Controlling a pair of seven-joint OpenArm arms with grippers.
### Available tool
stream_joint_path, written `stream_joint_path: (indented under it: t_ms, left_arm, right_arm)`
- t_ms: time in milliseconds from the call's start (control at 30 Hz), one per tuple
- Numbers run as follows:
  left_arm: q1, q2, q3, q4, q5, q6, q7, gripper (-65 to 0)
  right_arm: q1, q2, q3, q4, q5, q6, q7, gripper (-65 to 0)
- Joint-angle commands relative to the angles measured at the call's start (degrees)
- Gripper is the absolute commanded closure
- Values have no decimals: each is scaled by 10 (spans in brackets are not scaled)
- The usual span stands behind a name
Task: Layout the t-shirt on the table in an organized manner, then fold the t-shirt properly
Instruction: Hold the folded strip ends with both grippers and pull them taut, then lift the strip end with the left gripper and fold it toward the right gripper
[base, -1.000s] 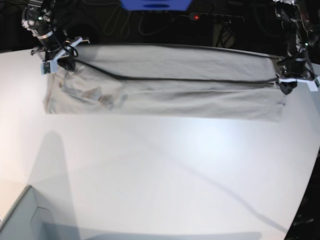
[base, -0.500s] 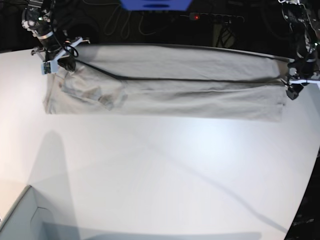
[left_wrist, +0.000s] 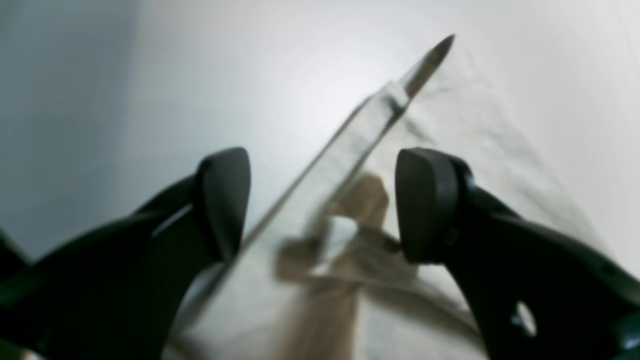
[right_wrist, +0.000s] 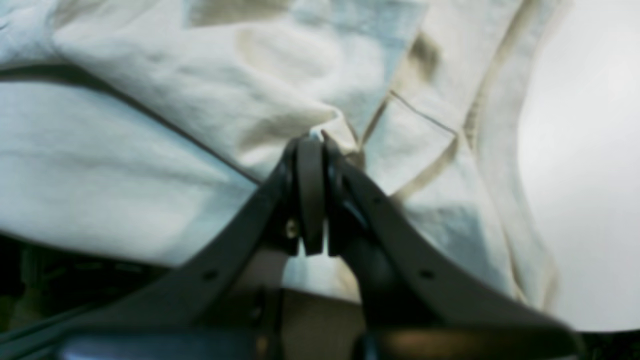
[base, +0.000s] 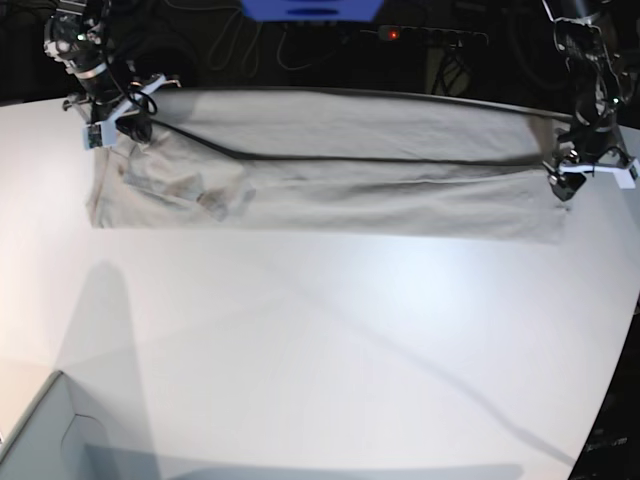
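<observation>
Left wrist view: the left end effector (left_wrist: 322, 205) is hanging released, jaws wide, above a folded edge of the t-shirt (left_wrist: 450, 150); right wrist view: the right end effector (right_wrist: 312, 150) is staying clenched on a bunched pinch of cloth; base view: the shirt is lying stretched along the far side of the surface (base: 320, 350). It is looking soft, light and limp, likely best pinched at corners or hems.

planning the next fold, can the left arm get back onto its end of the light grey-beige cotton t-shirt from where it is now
Probably yes. The left gripper hangs open right over the end of the light grey-beige cotton t-shirt, cloth showing between its jaws, nothing in between. The right gripper is shut on the far end.
</observation>
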Motion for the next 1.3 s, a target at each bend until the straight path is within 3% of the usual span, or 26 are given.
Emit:
stream_joint_path:
  t_ms: [0,267,600,900,1067,1267]
  left_arm:
    - [-1,-3,7,2,-1,-1,23,-440]
    - [-1,-3,36,-5,-1,-1,24,-427]
    - [-6,-3,36,2,-1,-2,25,0]
    - [8,-6,36,106,-6,-2,26,-1]
    - [44,30,36,215,-3,-1,26,-1]
    - [70,51,123,296,-1,3,26,-1]
  right_arm:
    - [-2,4,1,9,7,10,12,0]
    - [-1,4,1,11,7,10,12,0]
    - [17,6,1,-7,6,10,12,0]
    - [45,6,1,-37,-37,10,12,0]
    - [57,6,1,-53,-37,10,12,0]
    - [60,7,1,-64,-37,10,12,0]
